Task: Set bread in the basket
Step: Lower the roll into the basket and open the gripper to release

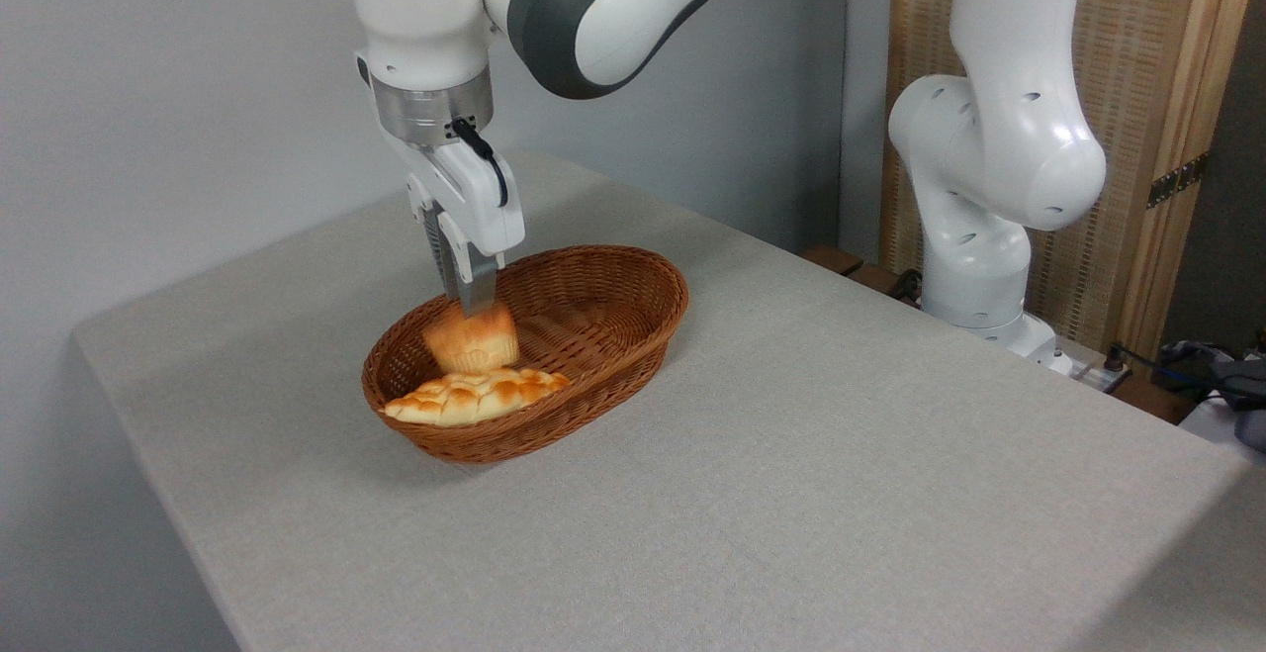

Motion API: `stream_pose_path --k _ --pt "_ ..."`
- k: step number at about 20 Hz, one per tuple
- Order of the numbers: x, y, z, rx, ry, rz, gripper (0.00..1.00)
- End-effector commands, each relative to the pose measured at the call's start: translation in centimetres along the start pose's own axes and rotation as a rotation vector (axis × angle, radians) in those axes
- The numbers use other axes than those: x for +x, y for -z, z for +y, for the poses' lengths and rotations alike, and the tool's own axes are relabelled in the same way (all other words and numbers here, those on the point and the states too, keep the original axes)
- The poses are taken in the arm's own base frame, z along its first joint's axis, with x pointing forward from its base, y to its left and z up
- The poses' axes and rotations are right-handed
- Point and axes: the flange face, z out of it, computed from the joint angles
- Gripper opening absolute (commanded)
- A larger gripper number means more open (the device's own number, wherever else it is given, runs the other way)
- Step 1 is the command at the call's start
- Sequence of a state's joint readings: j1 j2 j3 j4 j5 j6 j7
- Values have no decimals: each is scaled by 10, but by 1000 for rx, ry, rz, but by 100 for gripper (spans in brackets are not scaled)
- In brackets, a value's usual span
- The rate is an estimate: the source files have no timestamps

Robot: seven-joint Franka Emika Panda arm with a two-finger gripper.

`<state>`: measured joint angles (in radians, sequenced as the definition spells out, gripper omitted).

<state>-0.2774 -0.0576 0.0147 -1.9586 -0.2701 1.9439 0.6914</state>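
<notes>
While hanging straight down from the upper left of the frame, gripper [473,304] closed onto the top of the bread [472,343], jaws nearly together with only the bun's upper part pinched between them. Bread tilted, paler ribbed base turned toward the lower right, held inside the left half of the basket [633,330], below rim level. Cannot tell whether its underside touches the braided loaf [475,396] or hovers just above it; in the frame the two overlap at the bun's lower edge. Braided loaf lying flat along the near left side of the basket, one end against the left wall, the other pointing toward the basket's middle. Right half of the basket showing bare wicker floor and wall. Basket resting left of center on the table [841,494], covered in pale grey cloth, long axis running from lower left to upper right. Arm's white base column [989,187] standing at the upper right, beyond the table's far edge, in front of a slatted wooden screen [1137,88]. Dark cables [1187,360] at the right edge.
</notes>
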Motion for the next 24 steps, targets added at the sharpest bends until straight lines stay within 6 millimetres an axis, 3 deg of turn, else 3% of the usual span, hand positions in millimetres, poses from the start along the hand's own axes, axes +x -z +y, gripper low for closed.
stream_pose_path --k 1,7,12,19,24 --pt "-2 4 -2 -3 33 -5 100" --pt "-6 9 -8 8 45 -4 100" --pt "-13 36 -27 109 76 -18 100" --pt "-27 53 -46 197 76 -54 100" --pt "-33 64 -48 211 84 -43 100"
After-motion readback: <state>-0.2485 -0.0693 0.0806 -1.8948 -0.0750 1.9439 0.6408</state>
